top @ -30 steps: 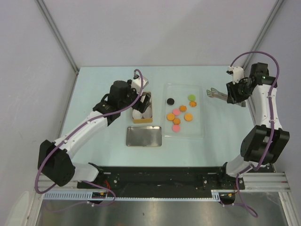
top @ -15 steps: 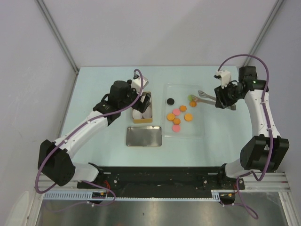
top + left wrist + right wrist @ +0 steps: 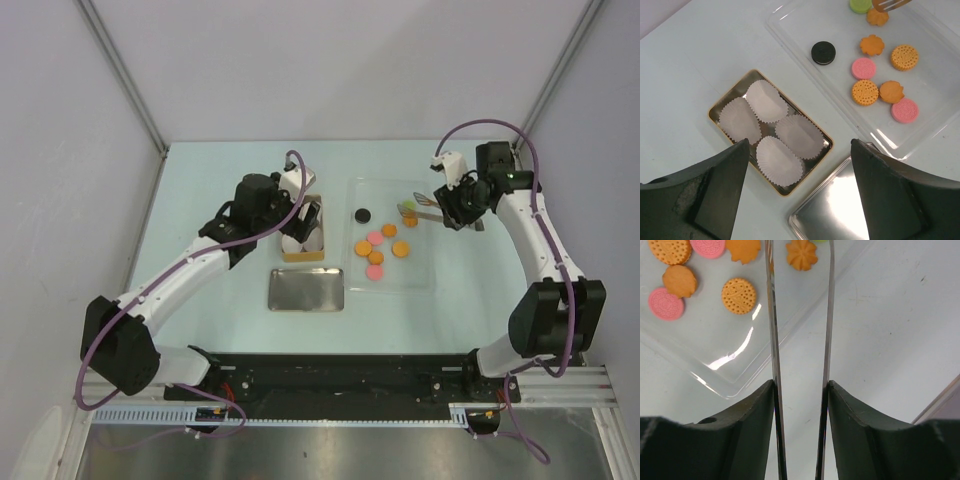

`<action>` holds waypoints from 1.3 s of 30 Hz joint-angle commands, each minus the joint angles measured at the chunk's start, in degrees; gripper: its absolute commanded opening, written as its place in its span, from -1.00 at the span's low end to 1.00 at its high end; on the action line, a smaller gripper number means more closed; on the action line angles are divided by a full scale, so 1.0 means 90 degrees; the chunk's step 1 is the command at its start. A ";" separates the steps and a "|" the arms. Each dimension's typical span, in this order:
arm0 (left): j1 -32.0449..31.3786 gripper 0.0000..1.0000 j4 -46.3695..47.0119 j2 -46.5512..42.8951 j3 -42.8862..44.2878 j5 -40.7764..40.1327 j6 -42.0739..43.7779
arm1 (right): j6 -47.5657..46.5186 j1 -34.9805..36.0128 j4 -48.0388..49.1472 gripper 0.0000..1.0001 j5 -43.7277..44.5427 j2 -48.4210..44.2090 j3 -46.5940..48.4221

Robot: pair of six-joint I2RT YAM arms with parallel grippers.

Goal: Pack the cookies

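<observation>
The cookies [image 3: 375,238] are seen lying loose in a clear tray [image 3: 400,278] on the table [image 3: 210,180]: mostly orange, some pink, a black cookie [image 3: 823,52] near the tray's left side and a green cookie [image 3: 858,5] at its far edge. None is seen in the gold box [image 3: 710,114], which is set just left of the tray and lined with four white paper cups [image 3: 767,100]. A shiny metal lid [image 3: 306,289] is laid flat just in front of the box. The left pincer [image 3: 797,147] is held above the box with its jaws wide apart and nothing gripped. The right pincer [image 3: 800,385] is clamped on a pair of metal tongs [image 3: 772,340], whose tips are reached over the green cookie and the orange one beside it; contact there cannot be made out for certain.
</observation>
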 commanded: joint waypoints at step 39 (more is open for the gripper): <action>0.0052 0.74 0.0154 -0.0071 -0.0012 -0.0074 0.0204 | 0.0314 -0.0105 0.1218 -0.08 0.0224 0.1404 0.0029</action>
